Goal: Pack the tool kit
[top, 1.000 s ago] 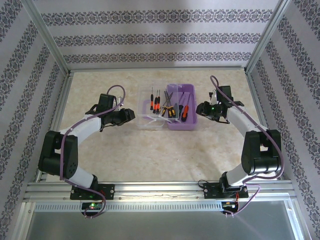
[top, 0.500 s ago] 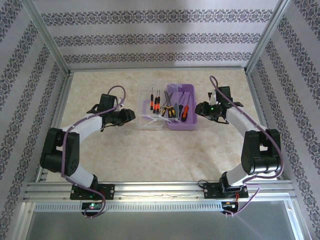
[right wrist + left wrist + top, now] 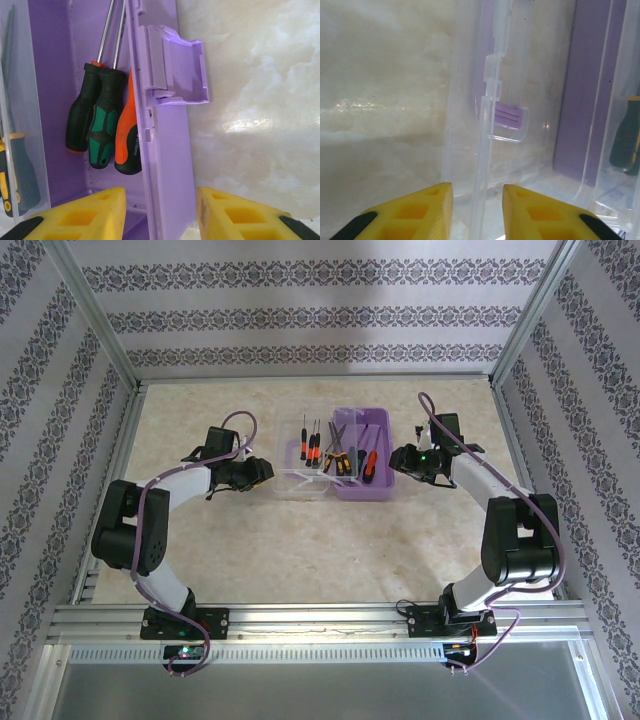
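Ok so, nearest the arms and just left of the small translucent purple plastic box [image 3: 384,488], the left gripper [image 3: 477,210] sits at the outer edge of the flat clear plastic lid [image 3: 482,150]. The lid is flopped open on the pale marbled bench [image 3: 300,560], hard against the box's left side. The yellow fingers [image 3: 420,215] are parted with the lid's rim standing between them, and as far as I can see it isn't pinched yet.

On the box's right side the right gripper [image 3: 160,215] is spread too, one finger inside and one outside the right wall. It's just short of the purple latch flap [image 3: 177,65] and holding nothing.

Further in, chunky screwdrivers [image 3: 102,135] with black, green and orange handles lie in the box against that wall. Thin screwdrivers [image 3: 312,448] with orange-red handles lie in the clear tray that juts out over the lid, and none seem to cross the hinge line.

My read is it's the close-the-lid step. Next move is to clamp that rim and swing the lid over onto the box while the other gripper steadies the wall. The drivers in the clear tray are in the lid's way, so they probably want shifting into the box first.
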